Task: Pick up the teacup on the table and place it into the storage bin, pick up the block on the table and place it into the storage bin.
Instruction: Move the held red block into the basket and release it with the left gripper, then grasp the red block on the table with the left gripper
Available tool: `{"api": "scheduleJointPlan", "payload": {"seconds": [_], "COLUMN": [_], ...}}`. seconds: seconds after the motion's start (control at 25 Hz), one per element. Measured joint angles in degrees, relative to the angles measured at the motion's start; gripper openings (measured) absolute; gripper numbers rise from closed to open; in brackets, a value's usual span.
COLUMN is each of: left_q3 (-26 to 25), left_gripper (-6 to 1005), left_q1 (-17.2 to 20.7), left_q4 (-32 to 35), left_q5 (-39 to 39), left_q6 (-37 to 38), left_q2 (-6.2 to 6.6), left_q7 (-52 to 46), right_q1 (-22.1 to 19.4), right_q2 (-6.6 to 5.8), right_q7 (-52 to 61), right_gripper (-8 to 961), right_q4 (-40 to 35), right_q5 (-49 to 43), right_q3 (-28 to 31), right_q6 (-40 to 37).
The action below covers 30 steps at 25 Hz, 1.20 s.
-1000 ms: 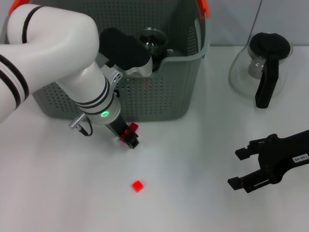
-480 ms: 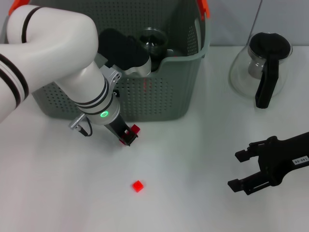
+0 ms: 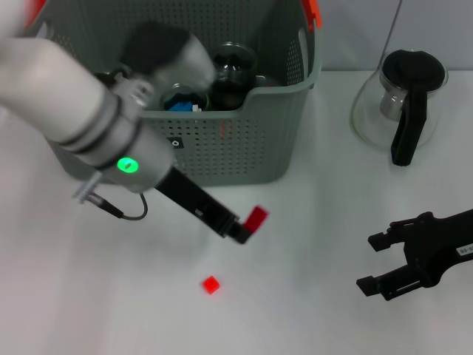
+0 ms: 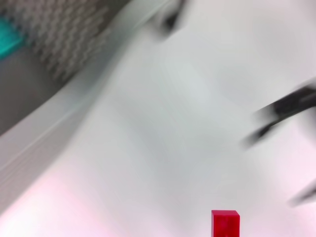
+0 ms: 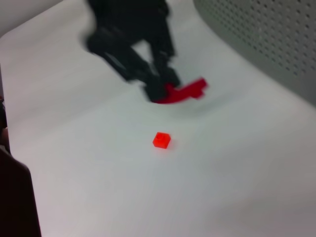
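The small red block [image 3: 211, 284] lies on the white table in front of the storage bin [image 3: 244, 148]; it also shows in the right wrist view [image 5: 161, 140]. My left gripper [image 3: 250, 224], holding a red piece, hangs low over the table just up and right of the block, apart from it and blurred by motion. It also shows in the right wrist view [image 5: 180, 92]. A dark glass cup [image 3: 233, 68] sits inside the bin. My right gripper [image 3: 375, 262] is open and empty over the table at the right.
A glass jug [image 3: 403, 103] with black lid and handle stands at the back right. A blue item [image 3: 181, 102] lies in the bin. In the left wrist view the bin wall [image 4: 54, 94] is close by, and a red piece [image 4: 225, 224] shows at the edge.
My left arm has swung away from the bin front. Its gripper has risen and moved right. The right gripper has drifted slightly right.
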Motion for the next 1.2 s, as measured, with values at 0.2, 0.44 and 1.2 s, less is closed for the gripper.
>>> {"api": "scheduleJointPlan", "payload": {"seconds": [0.2,0.44,1.2], "left_q3": [-15.15,-23.68,-21.86], "left_gripper": [187,189,702], "left_q1": [-0.33,-4.71,-1.98], "left_q4": [3.63,-1.44,6.47], "left_q5": [-14.07,-14.27,-18.30], "left_q6": [9.05,-3.75,11.21], "left_q2": [1.47,7.35,4.22], "left_q7": [6.52,7.01,21.72], "right_q1": [-0.47,-0.41,0.27], "right_q2": [-0.10,-0.03,0.00], "right_q7": [-0.31,-0.40,0.05], "right_gripper": [940,941,926], "right_q4": [0.00,0.00,0.00], "right_q5": [0.00,0.00,-0.08], "right_q3": [1.16,0.85,1.14], "right_q6": [-0.30,-0.39,-0.43]}}
